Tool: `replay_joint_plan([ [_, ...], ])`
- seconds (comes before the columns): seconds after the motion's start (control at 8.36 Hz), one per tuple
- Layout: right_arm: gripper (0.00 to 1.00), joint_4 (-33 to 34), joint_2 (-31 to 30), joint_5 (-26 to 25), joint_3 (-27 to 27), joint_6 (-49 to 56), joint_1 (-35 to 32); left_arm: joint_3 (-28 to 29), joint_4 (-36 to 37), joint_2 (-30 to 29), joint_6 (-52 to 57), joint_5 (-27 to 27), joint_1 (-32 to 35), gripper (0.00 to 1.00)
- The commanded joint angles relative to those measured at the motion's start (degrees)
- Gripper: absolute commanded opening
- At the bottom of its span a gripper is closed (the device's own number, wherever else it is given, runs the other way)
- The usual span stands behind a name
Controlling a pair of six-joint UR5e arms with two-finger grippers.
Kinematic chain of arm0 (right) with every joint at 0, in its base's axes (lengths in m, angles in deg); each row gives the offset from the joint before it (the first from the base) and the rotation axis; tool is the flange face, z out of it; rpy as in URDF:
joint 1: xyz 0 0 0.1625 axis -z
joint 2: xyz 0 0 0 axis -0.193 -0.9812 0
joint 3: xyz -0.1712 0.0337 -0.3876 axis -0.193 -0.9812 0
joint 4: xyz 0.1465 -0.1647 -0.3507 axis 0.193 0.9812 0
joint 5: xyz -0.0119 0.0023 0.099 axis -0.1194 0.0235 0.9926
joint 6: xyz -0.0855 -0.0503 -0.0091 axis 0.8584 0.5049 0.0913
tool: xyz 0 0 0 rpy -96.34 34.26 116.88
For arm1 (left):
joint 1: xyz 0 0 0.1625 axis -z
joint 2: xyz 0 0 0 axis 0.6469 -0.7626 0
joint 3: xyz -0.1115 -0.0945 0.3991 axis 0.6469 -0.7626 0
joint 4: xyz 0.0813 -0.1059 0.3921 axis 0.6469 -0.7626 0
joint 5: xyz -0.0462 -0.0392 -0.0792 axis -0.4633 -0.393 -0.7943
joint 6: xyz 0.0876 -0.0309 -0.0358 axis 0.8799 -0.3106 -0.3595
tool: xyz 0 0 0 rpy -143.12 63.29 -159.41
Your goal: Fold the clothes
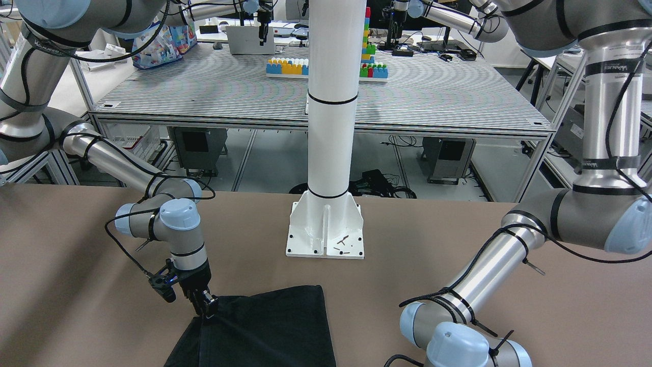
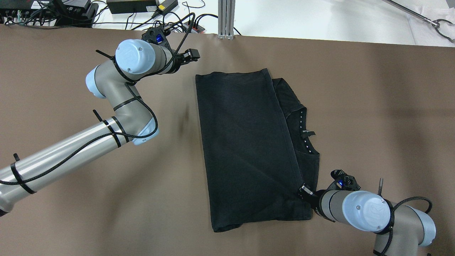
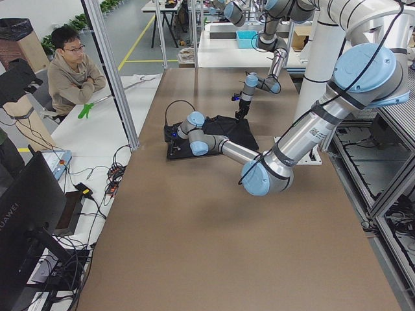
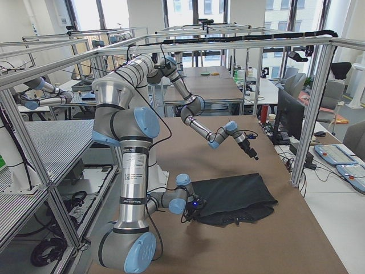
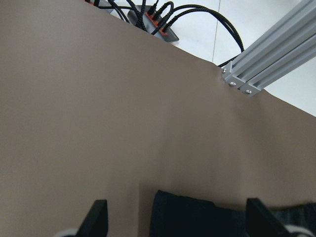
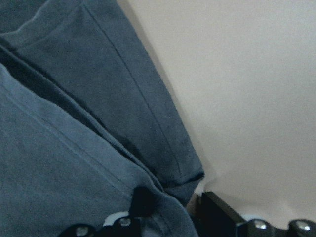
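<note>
A plain black soft-fabric garment [image 2: 245,142], folded lengthwise, is being borne flat by the brown tabletop [image 2: 373,106]. Its near hemmed edge is lying between the fingers of the right gripper [image 2: 303,191], whose jaws are still being closed on the cloth. The bulk of the garment is lying ahead of that gripper and to its left, with the exposed neckline [image 2: 302,131] just ahead. The left gripper [image 2: 193,56] is being held raised off the tabletop, jaws wide apart and gripping nothing. The garment's far corner is lying just beside it, and is being seen between its fingers [image 5: 96,217] in the left wrist view.
</note>
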Motion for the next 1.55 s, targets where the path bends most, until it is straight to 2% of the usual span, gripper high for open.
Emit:
replay_joint_plan([
  [0.0,0.19,0.0,0.1,-0.5,0.7,0.0,0.0,0.0,0.0,-0.1,0.0,0.0,-0.2,1.0],
  [0.12,0.16,0.0,0.1,-0.5,0.9,0.0,0.0,0.0,0.0,-0.1,0.0,0.0,-0.3,1.0],
  [0.6,0.16,0.6,0.1,-0.4,4.2,-0.2,0.0,-1.1,-0.1,0.5,-0.2,0.0,-0.3,1.0],
  [0.72,0.15,0.7,0.2,-0.3,4.9,-0.2,0.1,-8.6,0.0,6.8,-1.5,-0.2,-1.6,1.0],
  [0.96,0.13,1.1,4.7,-0.8,4.8,-3.5,3.1,-24.3,0.0,18.9,-6.3,-0.1,-5.4,1.0],
  [1.08,0.12,4.2,7.0,-3.9,4.7,-5.1,6.1,-30.6,0.0,24.0,-9.0,0.0,-7.4,1.0],
  [1.2,0.12,7.3,9.5,-7.6,4.7,-5.2,8.2,-35.6,0.1,27.2,-12.4,0.0,-9.7,1.0],
  [1.32,0.12,8.9,10.1,-8.5,4.7,-5.2,8.7,-40.1,1.0,29.7,-16.7,0.1,-12.6,1.0],
  [1.44,0.12,9.0,9.5,-8.8,4.5,-5.1,8.7,-43.3,2.5,31.6,-21.0,3.4,-17.3,1.0],
])
